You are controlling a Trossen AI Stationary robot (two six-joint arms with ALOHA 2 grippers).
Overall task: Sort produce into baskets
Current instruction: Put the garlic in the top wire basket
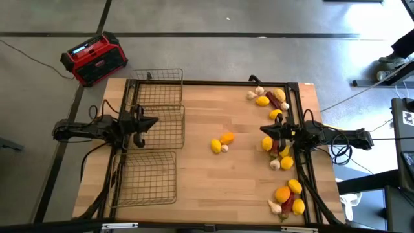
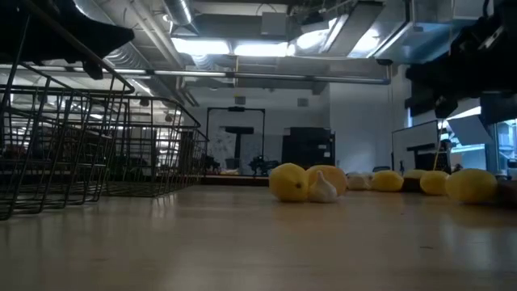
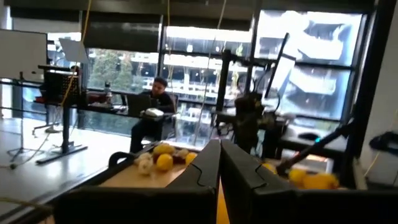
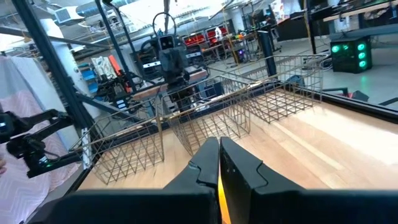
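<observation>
My left hand (image 1: 154,122) hangs above the middle basket (image 1: 169,126), fingers pressed together with nothing between them. My right hand (image 1: 264,129) hangs over the worktop (image 1: 213,181) by the produce along the right edge, fingers likewise together and empty. Three baskets line the worktop's left side: the far basket (image 1: 158,87), the middle one, and the near basket (image 1: 152,178), all without produce. A lemon (image 1: 216,146), an orange (image 1: 227,138) and a garlic bulb (image 1: 224,149) sit touching near the worktop's middle. More lemons, oranges, garlic and chilies lie in clusters at the far right corner (image 1: 266,98), beside my right hand (image 1: 283,158), and at the near right corner (image 1: 288,197).
</observation>
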